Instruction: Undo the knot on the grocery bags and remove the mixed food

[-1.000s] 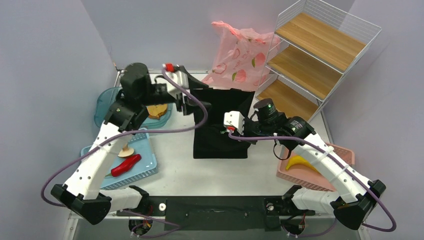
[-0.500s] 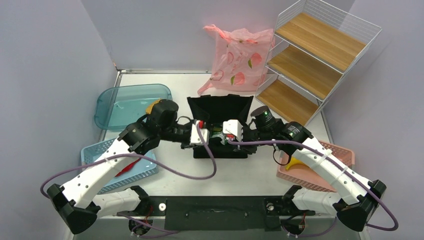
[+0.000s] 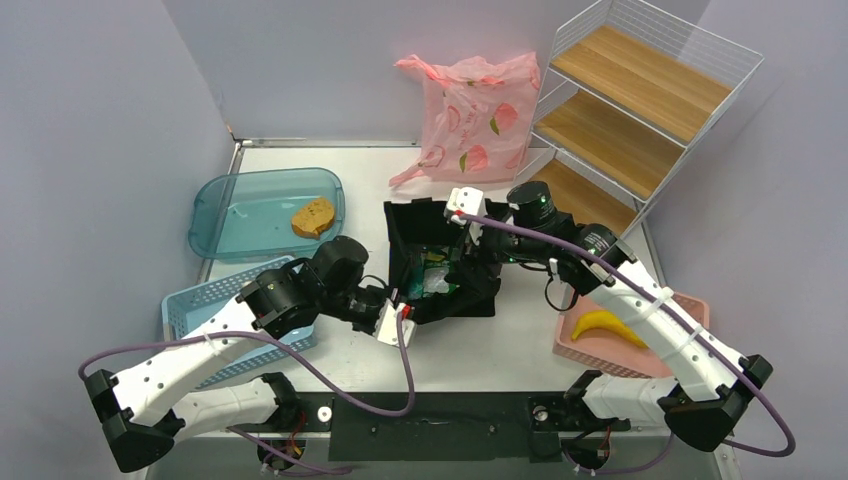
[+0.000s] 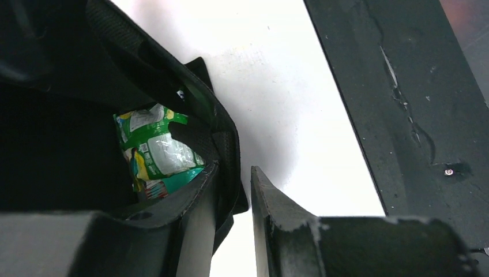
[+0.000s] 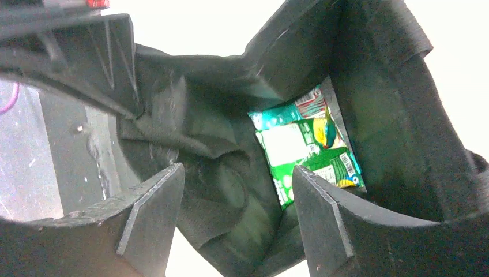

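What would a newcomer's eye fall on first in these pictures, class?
Probably the black tote at the table's centre, with both arms reaching into it and a green snack packet lying inside. The left hand has its open fingers astride the tote's near wall. Behind, a pink grocery bag stands against the back wall beside the wire shelf.

Pink plastic bag (image 3: 472, 115) upright at table rear, apparently still tied, green snack packet (image 5: 303, 144) flat inside black tote (image 3: 440, 262), banana (image 3: 608, 325) in pink tray (image 3: 690, 310).

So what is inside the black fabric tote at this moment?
A green foil snack packet lies inside the black tote, near one wall; both wrist views show it. The dark floor and folds of the tote hide the rest, so other items cannot be ruled out.
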